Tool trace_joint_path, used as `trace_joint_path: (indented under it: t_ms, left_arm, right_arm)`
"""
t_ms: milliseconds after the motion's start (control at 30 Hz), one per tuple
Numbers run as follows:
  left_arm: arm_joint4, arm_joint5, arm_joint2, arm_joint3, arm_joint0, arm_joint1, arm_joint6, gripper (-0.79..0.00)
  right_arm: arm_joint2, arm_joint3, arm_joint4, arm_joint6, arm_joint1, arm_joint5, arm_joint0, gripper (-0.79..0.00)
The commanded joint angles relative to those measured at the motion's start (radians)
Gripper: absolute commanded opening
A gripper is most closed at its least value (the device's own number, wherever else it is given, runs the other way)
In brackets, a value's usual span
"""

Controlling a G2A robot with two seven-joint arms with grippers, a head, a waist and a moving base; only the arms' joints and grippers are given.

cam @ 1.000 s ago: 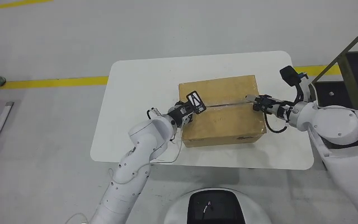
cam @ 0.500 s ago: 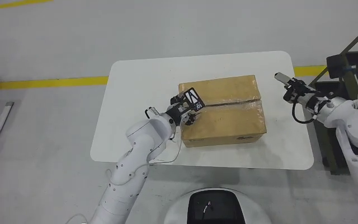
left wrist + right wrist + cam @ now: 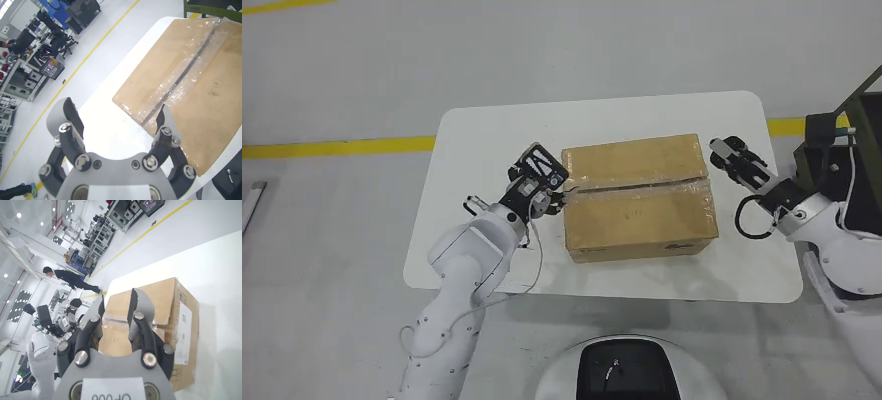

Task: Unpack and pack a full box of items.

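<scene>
Closed cardboard box (image 3: 639,197) sits mid-table on the white table (image 3: 492,150), clear tape shining along its taped seam (image 3: 181,75). Left gripper (image 3: 115,106) is at one end of the box, fingers (image 3: 72,113) spread wide and holding nothing: one fingertip sits right over the end of the seam, the other hangs out over bare table just beside the box. At the opposite end, the right gripper (image 3: 118,296) is also released and empty, fingers apart, the far stretch of the seam showing between them, box top just beyond its tips. Contact with the cardboard? Can't tell.
</scene>
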Motion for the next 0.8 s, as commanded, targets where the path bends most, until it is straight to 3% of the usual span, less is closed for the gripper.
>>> trace_joint_path:
  t_ms: [0,167,233,367,400,433,467,600,767]
  left_arm:
    - [0.013,0.017,-0.034,-0.029,0.033,0.005,-0.001,-0.785]
    - [0.051,0.047,-0.084,-0.072,0.085,0.014,-0.005,-0.785]
    - [0.080,0.059,-0.098,-0.085,0.099,0.017,0.005,-0.785]
    - [0.137,0.119,-0.111,-0.082,0.115,0.019,0.012,-0.785]
    - [0.152,0.132,-0.110,-0.079,0.114,0.019,0.007,-0.508]
    - [0.152,0.132,-0.110,-0.079,0.114,0.019,0.007,-0.089]
    - [0.152,0.132,-0.110,-0.079,0.114,0.019,0.007,0.000]
    - [0.152,0.132,-0.110,-0.079,0.114,0.019,0.007,0.000]
    - [0.152,0.132,-0.110,-0.079,0.114,0.019,0.007,0.000]
  right_arm:
    - [0.001,-0.001,0.000,0.001,0.000,0.001,0.000,-0.785]
    - [0.002,0.000,-0.066,0.010,0.003,-0.003,-0.012,-0.785]
    - [-0.006,-0.017,-0.084,-0.012,0.002,-0.052,-0.013,-0.785]
    - [-0.100,-0.043,-0.236,-0.035,-0.002,-0.108,0.005,-0.785]
    - [-0.154,-0.047,-0.282,-0.040,-0.006,-0.117,0.027,-0.785]
    - [-0.185,-0.050,-0.312,-0.042,-0.009,-0.125,0.042,-0.785]
    - [-0.247,-0.044,-0.377,-0.049,-0.015,-0.130,0.075,-0.785]
    - [-0.437,-0.006,-0.559,-0.114,-0.044,-0.109,0.187,-0.785]
    - [-0.597,0.076,-0.645,-0.195,-0.084,-0.033,0.270,-0.785]
